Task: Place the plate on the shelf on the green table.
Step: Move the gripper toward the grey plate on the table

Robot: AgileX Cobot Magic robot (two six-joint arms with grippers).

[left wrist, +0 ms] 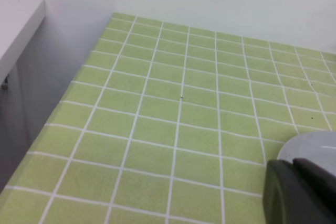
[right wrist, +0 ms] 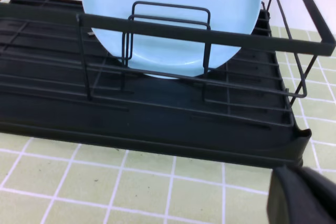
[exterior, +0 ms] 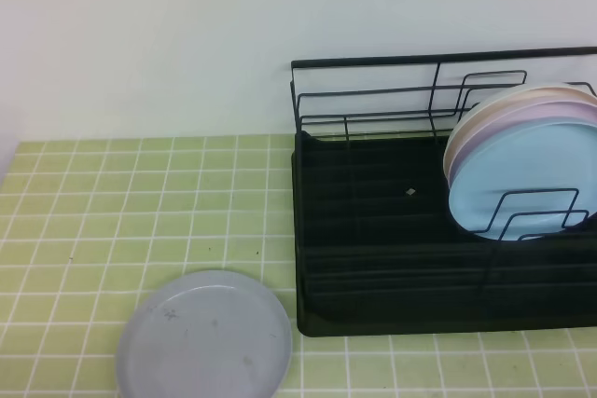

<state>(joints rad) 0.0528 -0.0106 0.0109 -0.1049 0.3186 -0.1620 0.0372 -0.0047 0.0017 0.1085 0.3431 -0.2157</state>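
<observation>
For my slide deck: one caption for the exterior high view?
Grey plate lies flat on green table, left of black shelf holding upright plates.

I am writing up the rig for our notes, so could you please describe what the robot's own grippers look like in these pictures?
Little shows. The left gripper appears only as matte black, rounded fingers in the left wrist view's lower right corner. The right gripper looks alike: smooth black fingers, no markings or cables visible. The high view shows neither arm.

Nothing readable is showing in any view: no words, labels, brand marks, numbers or signs are appearing on the plate [exterior: 203, 336], the shelf [exterior: 373, 258], the green table [exterior: 112, 212] or the light blue plate [right wrist: 173, 14] standing in the shelf.
</observation>
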